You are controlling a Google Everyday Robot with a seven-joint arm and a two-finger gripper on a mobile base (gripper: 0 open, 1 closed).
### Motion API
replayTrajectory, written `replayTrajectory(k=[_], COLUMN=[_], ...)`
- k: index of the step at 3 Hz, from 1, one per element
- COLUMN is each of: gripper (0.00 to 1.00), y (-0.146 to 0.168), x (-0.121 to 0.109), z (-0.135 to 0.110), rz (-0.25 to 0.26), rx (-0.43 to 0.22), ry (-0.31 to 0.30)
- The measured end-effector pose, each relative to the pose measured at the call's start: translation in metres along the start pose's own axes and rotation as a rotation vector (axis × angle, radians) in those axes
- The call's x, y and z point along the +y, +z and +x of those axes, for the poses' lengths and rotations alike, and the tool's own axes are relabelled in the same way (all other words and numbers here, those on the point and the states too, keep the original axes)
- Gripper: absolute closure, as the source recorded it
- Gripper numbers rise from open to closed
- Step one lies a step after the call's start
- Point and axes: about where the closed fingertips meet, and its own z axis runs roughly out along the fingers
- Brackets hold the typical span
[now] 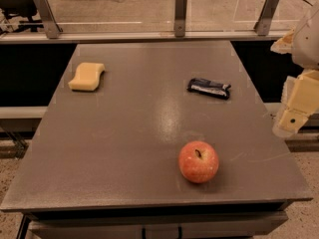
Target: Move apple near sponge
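Note:
The red-orange apple [199, 162] stands upright on the grey table [124, 148], near the front edge and right of the middle, with its stem dimple up. The pale yellow sponge [87, 76] lies flat at the table's far left. They are far apart, with most of the tabletop between them. My gripper [297, 108] hangs at the right edge of the view, beyond the table's right side, to the right of the apple and higher than it. It touches nothing.
A dark flat wrapped bar [209, 87] lies at the far right of the table, between apple and back edge. A low glass barrier on metal posts [180, 14] runs behind the table. The floor drops away at the table's right and front edges.

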Motion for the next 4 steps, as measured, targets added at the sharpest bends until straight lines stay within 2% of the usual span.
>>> replayTrajectory(k=[1, 2, 3, 4], gripper=[0.00, 0.00, 0.00, 0.00], y=[0.000, 0.018, 0.052, 0.076], x=[0.000, 0.007, 0.029, 0.058], z=[0.000, -0.006, -0.029, -0.063], rz=[0.000, -0.046, -0.126, -0.193], rx=[0.000, -0.041, -0.159, -0.290], ry=[0.000, -0.002, -0.044, -0.113])
